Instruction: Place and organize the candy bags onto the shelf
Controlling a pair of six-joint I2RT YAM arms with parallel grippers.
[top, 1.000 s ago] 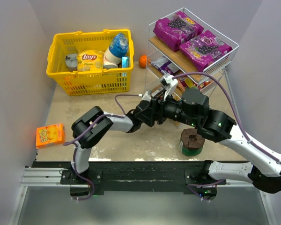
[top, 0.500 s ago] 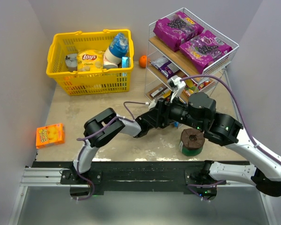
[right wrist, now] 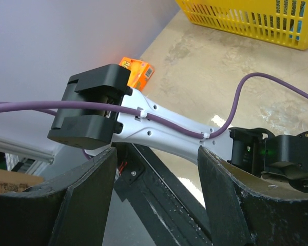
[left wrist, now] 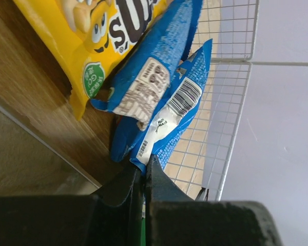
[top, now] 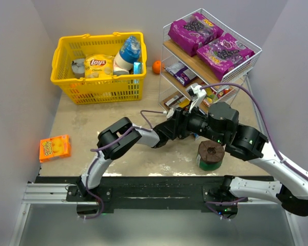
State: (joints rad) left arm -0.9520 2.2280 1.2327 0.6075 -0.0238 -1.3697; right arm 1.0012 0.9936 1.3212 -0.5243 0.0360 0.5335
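The left hand has its fingers pinched together on the bottom edge of a blue packet at the wood tier of the shelf. That packet shows a barcode and a white panel of print too fine to read. It lies against a second blue packet, beside a yellow candy bag with a cartoon face, brown block letters cut off by the frame, and a green round badge. Two purple bags sit on the top tier. The right hand hangs with fingers apart, holding nothing. In the yellow basket, a chip bag reads "Lay's".
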